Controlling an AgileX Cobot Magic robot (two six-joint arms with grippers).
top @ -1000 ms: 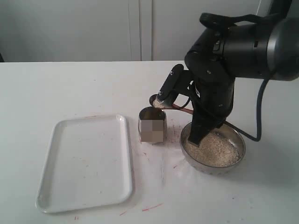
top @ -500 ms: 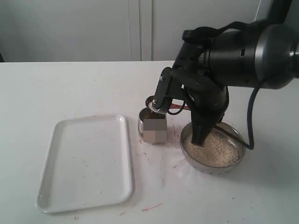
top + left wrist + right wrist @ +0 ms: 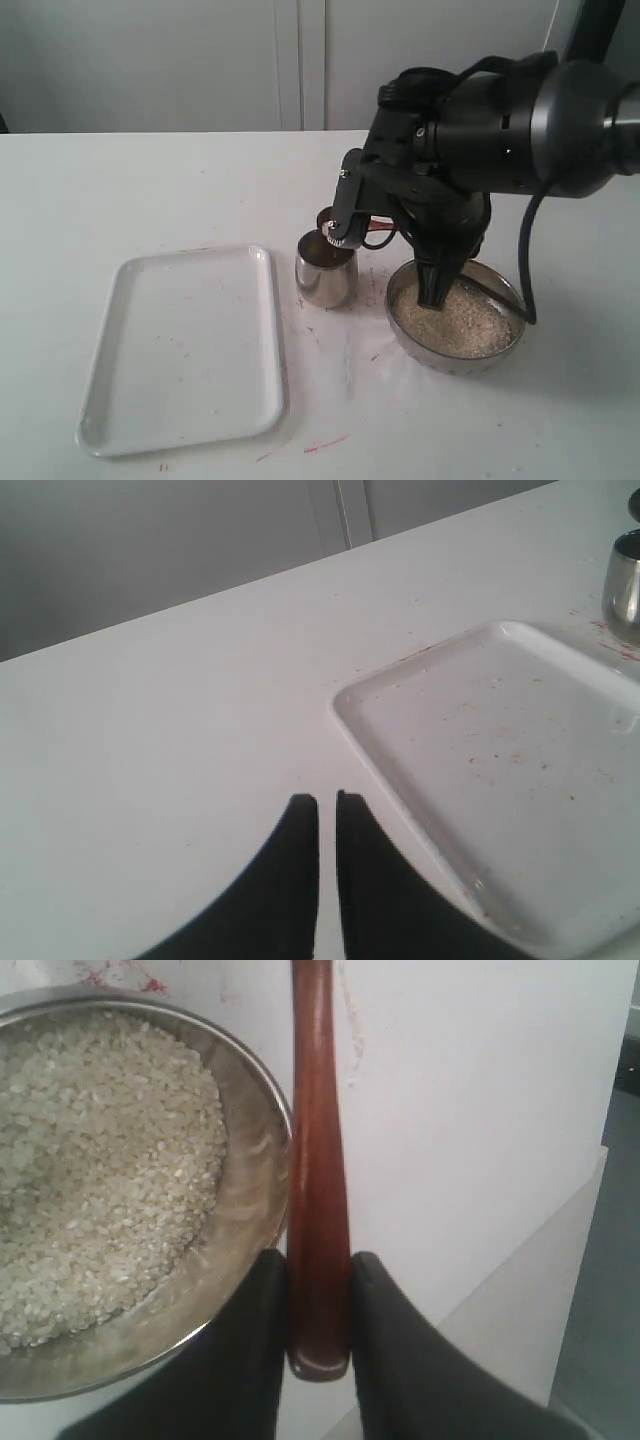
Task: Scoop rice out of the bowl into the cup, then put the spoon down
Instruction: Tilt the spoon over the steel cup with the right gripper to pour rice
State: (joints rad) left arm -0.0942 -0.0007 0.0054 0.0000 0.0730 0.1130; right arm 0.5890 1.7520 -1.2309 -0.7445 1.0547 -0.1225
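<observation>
Clamping spoon (image 3: 316, 1160) by handle end in right claw (image 3: 318, 1290), holding head over cup (image 3: 326, 272) so rice (image 3: 100, 1160) drops in, bowl (image 3: 455, 362) just beside cup.

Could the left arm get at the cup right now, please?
Probably only from the side: the right claw holds the spoon over the cup, but the side facing the tray looks free.

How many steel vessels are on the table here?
2. The cup stands just right of the white tray; the bowl, holding rice, sits right of the cup. The arm could hide another behind it.
</observation>
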